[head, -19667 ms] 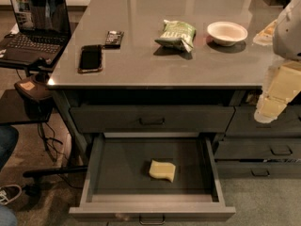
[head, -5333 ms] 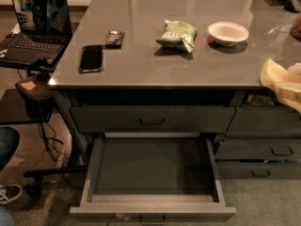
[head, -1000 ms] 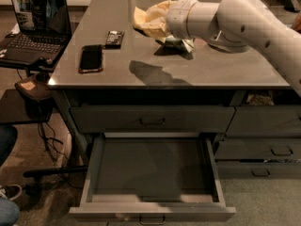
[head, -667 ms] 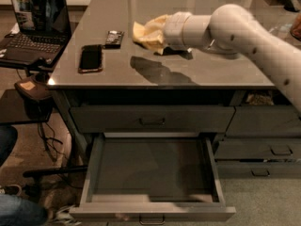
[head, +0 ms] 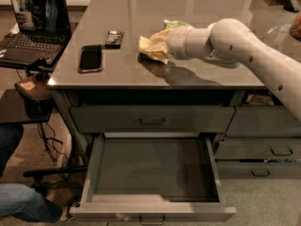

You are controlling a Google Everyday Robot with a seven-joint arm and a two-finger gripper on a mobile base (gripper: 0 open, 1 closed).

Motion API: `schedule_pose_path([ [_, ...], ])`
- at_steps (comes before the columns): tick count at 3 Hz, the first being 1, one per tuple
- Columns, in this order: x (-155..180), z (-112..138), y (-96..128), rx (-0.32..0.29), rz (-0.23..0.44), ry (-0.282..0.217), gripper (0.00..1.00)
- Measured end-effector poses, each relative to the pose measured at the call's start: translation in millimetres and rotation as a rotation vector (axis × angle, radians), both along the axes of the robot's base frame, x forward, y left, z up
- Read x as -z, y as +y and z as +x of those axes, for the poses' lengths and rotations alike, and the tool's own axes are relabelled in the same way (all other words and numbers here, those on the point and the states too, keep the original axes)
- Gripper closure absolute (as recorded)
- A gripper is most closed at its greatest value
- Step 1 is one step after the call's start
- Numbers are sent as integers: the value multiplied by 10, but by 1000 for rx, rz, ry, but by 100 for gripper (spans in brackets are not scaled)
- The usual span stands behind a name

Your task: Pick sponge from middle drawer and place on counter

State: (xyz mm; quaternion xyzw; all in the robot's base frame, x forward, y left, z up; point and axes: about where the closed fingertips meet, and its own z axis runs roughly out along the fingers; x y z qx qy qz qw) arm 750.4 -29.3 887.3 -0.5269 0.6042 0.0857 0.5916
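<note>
pale yellow sponge (head: 151, 47) clenched in the jaws, low over the grey counter (head: 141, 8)

sponge (head: 149, 47) in end effector (head: 160, 47), over counter (head: 136, 11)

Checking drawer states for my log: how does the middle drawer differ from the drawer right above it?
The middle drawer is pulled out with nothing showing inside; the top drawer is shut. The middle drawer's front sits lower and nearer the camera than the top drawer's. Both are wide, dark grey, with thin bar handles. The gripper holds the sponge over the counter.
</note>
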Motion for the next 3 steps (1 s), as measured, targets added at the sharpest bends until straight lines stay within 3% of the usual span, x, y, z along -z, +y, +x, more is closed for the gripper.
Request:
schedule_pose_path([
  [3,0,0,1,0,0,0,11],
])
